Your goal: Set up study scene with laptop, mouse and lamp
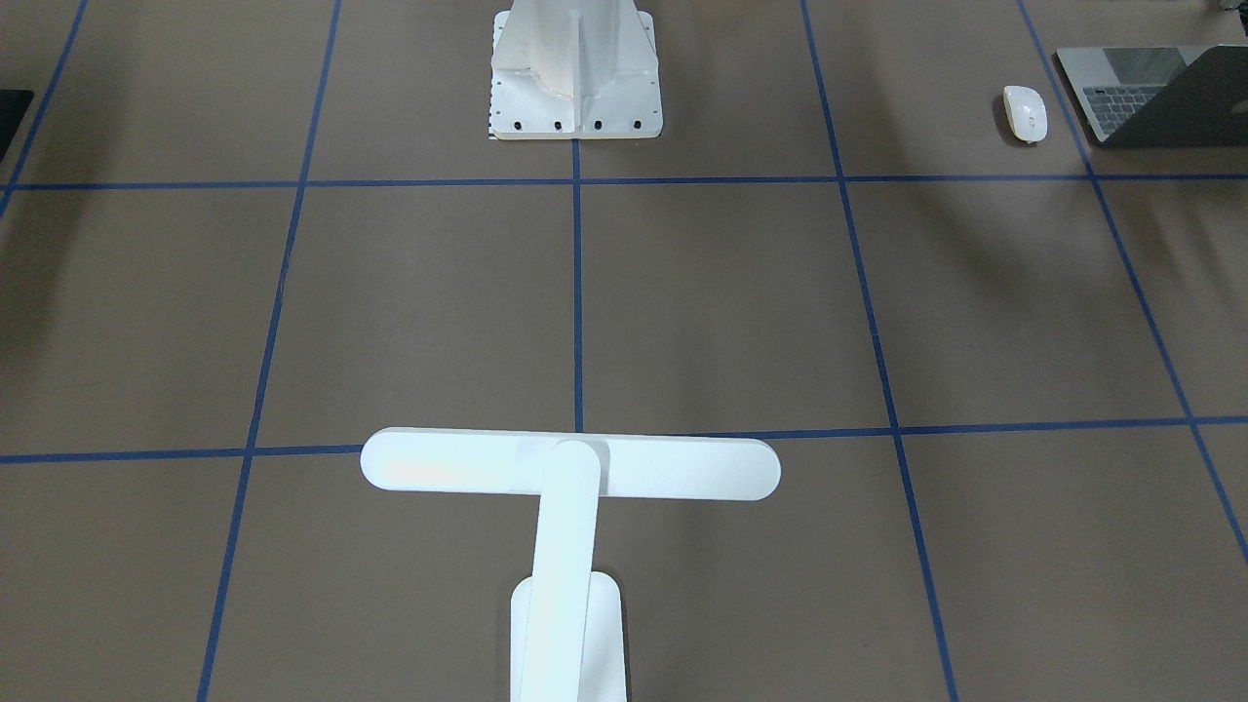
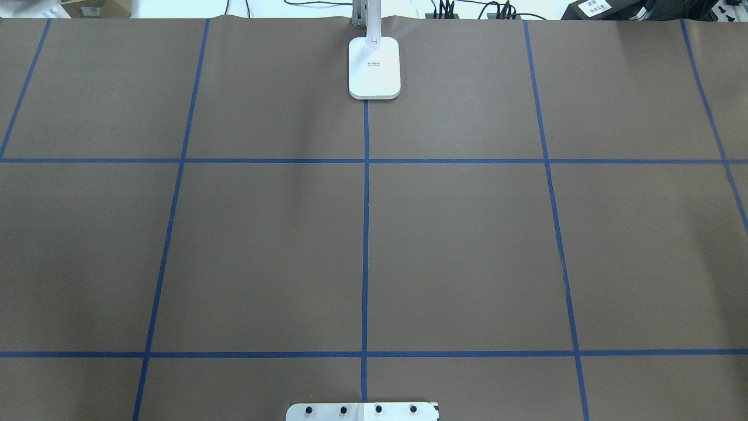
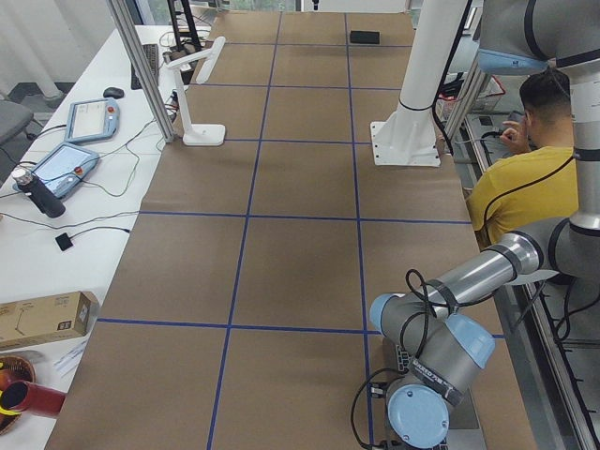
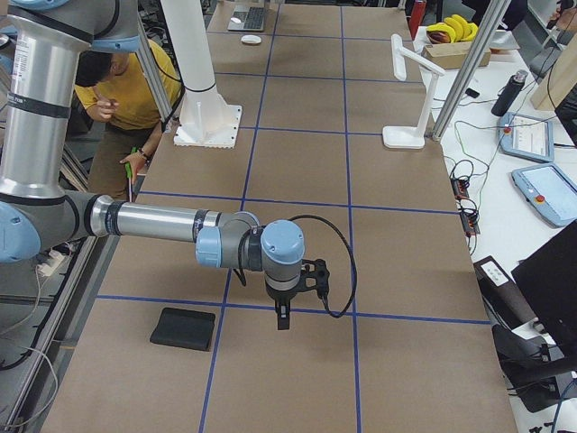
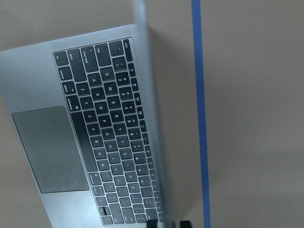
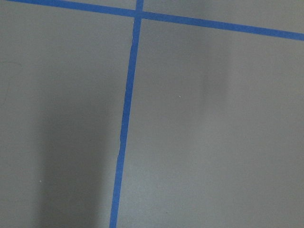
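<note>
**A:** Nearest, the laptop sits open at the counter's near-left corner. It's stiff, slick and thin-lidded, so I'd take its base edge.

**B:** And the mouse beside it?

**A:** Light and slippery; pinch its sides. The lamp at the far edge looks top-heavy, so grip its arm.

**B:** Tools?

**A:** Left tool: can't tell its grip. Right tool: grips nothing.

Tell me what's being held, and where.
Nothing is clearly held: the left gripper straddles the laptop lid, but I can't tell whether it grips it; the right gripper hangs empty above the table.
</note>
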Robot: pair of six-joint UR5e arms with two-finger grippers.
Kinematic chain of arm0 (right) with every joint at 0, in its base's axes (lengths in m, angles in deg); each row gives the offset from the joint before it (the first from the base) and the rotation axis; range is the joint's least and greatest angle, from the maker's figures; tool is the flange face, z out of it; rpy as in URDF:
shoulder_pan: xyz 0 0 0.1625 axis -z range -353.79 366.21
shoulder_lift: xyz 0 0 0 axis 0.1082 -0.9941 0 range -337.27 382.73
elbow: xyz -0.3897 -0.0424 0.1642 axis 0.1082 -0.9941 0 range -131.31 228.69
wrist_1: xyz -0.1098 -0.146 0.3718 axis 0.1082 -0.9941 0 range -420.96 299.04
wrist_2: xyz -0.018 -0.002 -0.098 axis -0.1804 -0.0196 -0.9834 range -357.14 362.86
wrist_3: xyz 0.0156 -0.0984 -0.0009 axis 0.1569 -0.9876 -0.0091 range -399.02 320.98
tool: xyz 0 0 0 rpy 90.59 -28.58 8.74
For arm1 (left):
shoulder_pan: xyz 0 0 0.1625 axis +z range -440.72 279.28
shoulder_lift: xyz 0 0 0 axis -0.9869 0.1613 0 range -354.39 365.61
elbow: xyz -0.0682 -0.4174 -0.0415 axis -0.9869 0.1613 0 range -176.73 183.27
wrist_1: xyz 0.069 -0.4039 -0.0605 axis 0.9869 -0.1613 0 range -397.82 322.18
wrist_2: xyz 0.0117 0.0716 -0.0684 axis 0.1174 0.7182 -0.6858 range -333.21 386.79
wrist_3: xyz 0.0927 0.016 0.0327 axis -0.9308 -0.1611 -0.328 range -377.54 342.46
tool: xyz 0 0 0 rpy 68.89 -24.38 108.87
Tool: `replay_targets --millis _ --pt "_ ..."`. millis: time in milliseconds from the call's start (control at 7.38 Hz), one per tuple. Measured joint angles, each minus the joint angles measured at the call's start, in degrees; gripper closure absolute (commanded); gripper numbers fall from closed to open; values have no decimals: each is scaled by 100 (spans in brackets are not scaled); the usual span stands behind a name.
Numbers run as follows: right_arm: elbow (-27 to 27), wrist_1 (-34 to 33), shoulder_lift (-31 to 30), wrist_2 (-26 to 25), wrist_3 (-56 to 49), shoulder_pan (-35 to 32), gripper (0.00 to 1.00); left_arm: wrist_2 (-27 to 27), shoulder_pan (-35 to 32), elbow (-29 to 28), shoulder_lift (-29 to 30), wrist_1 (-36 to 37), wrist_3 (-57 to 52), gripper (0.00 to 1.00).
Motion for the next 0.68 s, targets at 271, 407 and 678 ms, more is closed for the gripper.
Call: replay_targets --millis 271,407,678 --pt "3 -2 0 1 2 0 0 12 5 305 123 139 80 100" --pt "4 -5 0 1 5 0 0 17 9 495 293 367 153 100" --pt "4 -8 0 1 11 0 0 -33 23 857 810 888 413 100"
